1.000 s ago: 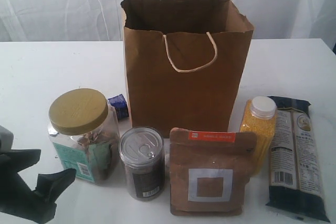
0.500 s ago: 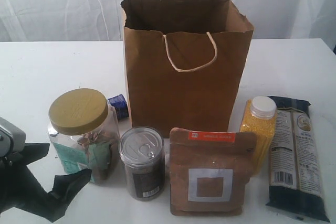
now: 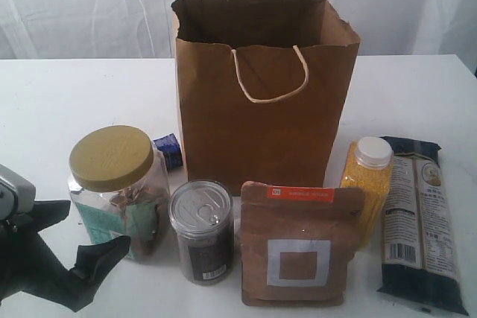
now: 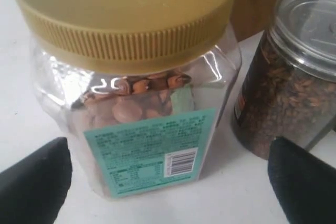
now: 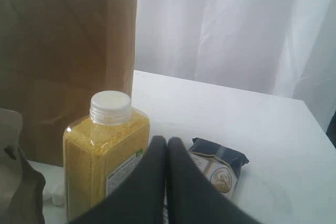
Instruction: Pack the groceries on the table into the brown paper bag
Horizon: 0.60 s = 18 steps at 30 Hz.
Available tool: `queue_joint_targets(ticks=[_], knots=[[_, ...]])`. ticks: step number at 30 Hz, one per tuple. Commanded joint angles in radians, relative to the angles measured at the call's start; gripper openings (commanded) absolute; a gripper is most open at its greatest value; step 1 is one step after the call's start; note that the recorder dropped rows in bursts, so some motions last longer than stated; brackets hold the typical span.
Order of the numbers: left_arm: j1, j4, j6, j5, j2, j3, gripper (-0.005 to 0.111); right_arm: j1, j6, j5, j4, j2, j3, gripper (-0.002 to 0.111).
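The brown paper bag (image 3: 262,87) stands open at the back middle of the table (image 3: 59,102). In front of it, left to right: gold-lidded clear jar (image 3: 118,190), clear pull-tab can (image 3: 201,230), brown pouch with white square (image 3: 298,245), yellow-grain bottle (image 3: 367,182), long dark-blue packet (image 3: 419,221). A small white-blue carton (image 3: 168,150) peeks out behind the jar. My left gripper (image 3: 80,236) is open just short of the jar (image 4: 131,87), one finger on either side of its line. My right gripper (image 5: 167,141) is shut and empty, near the bottle (image 5: 105,153) and packet (image 5: 219,165); the exterior view does not show it.
White curtains hang behind the table. The can (image 4: 294,77) stands close beside the jar on the side of one left finger (image 4: 304,182). Bare tabletop lies left of the jar and right of the bag.
My left gripper has come level from the lower left corner toward the jar, still open. The groceries and the bag have not moved.
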Motion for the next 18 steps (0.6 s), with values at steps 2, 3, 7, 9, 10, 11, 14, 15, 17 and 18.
queue_joint_targets(ticks=[2,3,7,9,10,11,14,15,17,18], knots=[[-0.006,-0.032,0.025,-0.004,0.0,-0.001,0.105,-0.006,-0.005,-0.01,0.0,-0.005,0.001,0.0],[-0.006,-0.032,0.025,-0.004,0.0,-0.001,0.105,-0.006,-0.005,-0.01,0.0,-0.005,0.001,0.0],[-0.006,0.031,0.026,0.004,0.0,-0.014,0.105,-0.006,-0.005,-0.01,0.0,-0.005,0.001,0.0],[-0.006,0.036,0.006,0.013,0.0,-0.032,0.105,-0.006,-0.005,-0.01,0.0,-0.005,0.001,0.0],[-0.006,0.025,0.002,0.022,0.0,-0.04,0.105,-0.006,-0.005,-0.01,0.0,-0.005,0.001,0.0],[-0.006,0.008,0.002,0.031,0.0,-0.054,0.105,-0.006,-0.005,-0.01,0.0,-0.005,0.001,0.0],[-0.006,0.01,0.002,0.066,0.0,-0.092,0.105,-0.006,-0.005,-0.01,0.0,-0.005,0.001,0.0],[-0.006,0.01,0.002,0.089,0.0,-0.108,0.105,-0.006,-0.005,-0.01,0.0,-0.005,0.001,0.0],[-0.006,0.01,0.002,0.139,0.0,-0.137,0.105,-0.006,-0.005,-0.01,0.0,-0.005,0.001,0.0],[-0.006,0.01,0.004,0.163,0.0,-0.15,0.105,-0.006,-0.005,-0.01,0.0,-0.005,0.001,0.0]])
